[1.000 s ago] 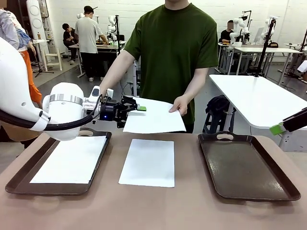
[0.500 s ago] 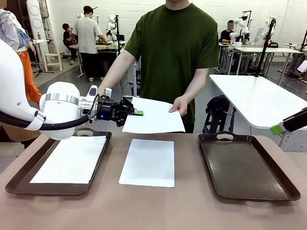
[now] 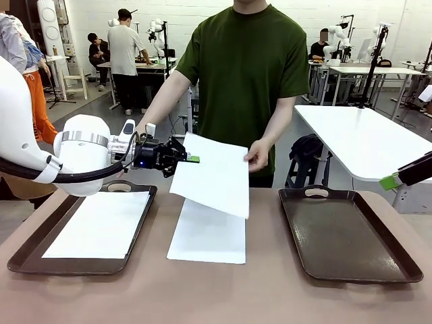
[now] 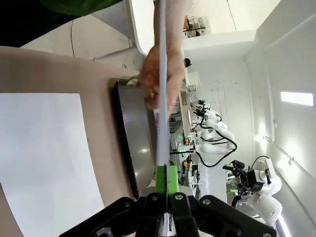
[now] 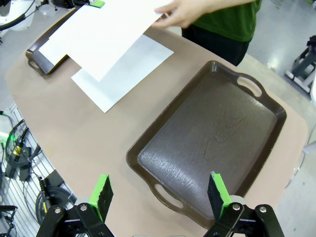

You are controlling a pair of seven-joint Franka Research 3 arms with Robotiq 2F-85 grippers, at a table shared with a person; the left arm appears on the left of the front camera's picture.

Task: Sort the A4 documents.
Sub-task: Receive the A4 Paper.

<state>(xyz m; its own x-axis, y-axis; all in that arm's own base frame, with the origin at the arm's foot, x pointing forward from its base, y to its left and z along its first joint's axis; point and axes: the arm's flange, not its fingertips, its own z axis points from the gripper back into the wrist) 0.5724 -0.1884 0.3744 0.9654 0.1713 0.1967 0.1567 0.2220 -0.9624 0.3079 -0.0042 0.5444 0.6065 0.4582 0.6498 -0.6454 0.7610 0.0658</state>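
Three A4 documents are in view. One white sheet hangs above the table, and my left gripper is shut on its left edge. In the left wrist view that sheet runs edge-on out of the closed left gripper. The person's hand is at its far edge; contact is unclear. A second sheet lies flat mid-table. A third lies in the left brown tray. My right gripper is open above the near end of the right tray, holding nothing.
The right tray holds nothing. The person stands at the far side of the table, opposite the middle. A white table stands behind at the right. My right gripper's green tip shows at the right edge of the front view.
My left gripper has closed on the held sheet's left edge. The sheet's free side has dropped and now slopes down over the middle sheet. The person's hand has eased at its far edge.
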